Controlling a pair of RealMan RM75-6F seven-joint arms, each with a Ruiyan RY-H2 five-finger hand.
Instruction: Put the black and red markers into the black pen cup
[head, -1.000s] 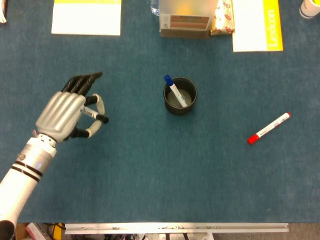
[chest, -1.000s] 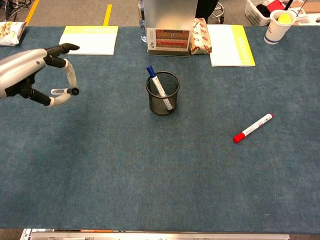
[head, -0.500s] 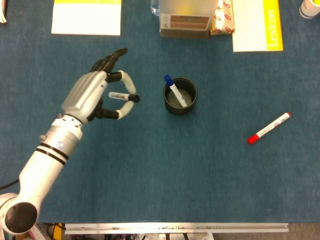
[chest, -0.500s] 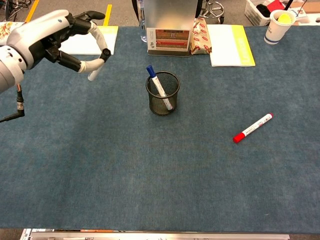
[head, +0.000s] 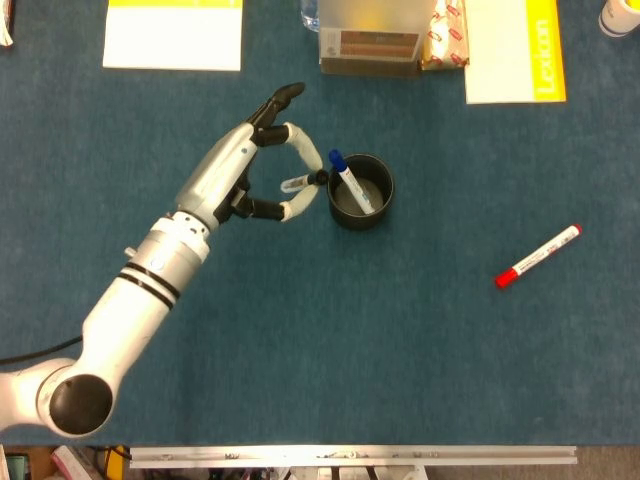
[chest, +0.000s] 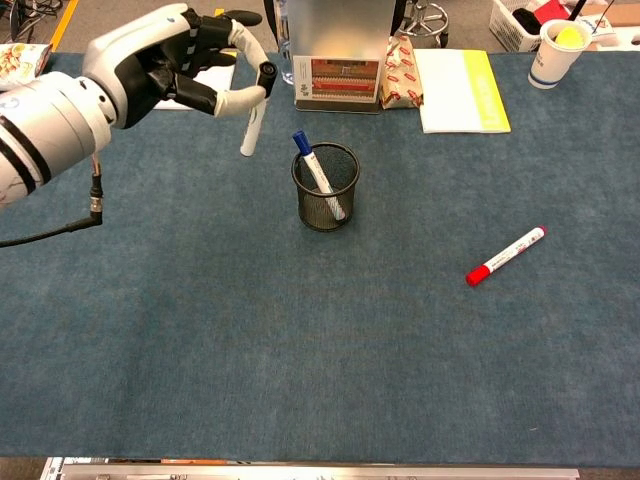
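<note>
your left hand (chest: 180, 60) pinches the black marker (chest: 251, 128) by its cap end, thumb and one finger together, barrel hanging down, raised just left of the black mesh pen cup (chest: 325, 186). cup holds a blue-capped marker (chest: 317, 175), leaning. red marker (chest: 506, 256) lies flat on the blue tabletop (chest: 300, 340), well right of the cup and nearer. your right hand is out of sight in both views.

From my seat, the only word I can read is "Lexicon", running along the yellow spine of the book (head: 515, 50) at the desk's (head: 400, 340) one o'clock edge.
</note>
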